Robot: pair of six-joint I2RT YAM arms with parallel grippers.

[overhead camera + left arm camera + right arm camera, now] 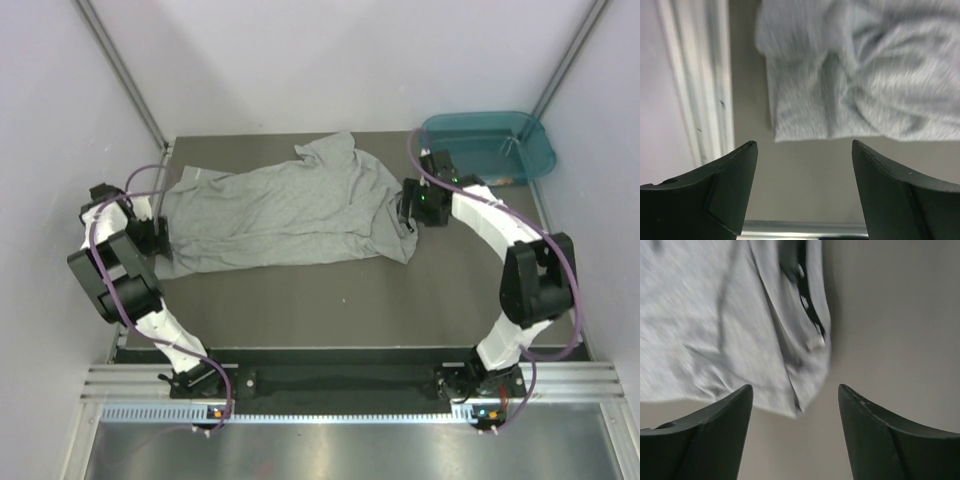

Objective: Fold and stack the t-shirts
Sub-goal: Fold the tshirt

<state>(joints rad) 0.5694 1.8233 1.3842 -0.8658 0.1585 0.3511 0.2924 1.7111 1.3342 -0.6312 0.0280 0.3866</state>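
One light heather-grey t-shirt lies spread and wrinkled across the middle of the dark table. My left gripper is open and empty at the shirt's left edge; the left wrist view shows the shirt's hem just beyond the fingertips. My right gripper is open and empty at the shirt's right end, by the collar. The right wrist view shows the shirt with its black neck label, the cloth's edge lying just beyond the open jaws.
A teal plastic tub stands at the back right corner of the table. White walls close in the sides and back. A metal rail runs along the table's left edge beside my left gripper.
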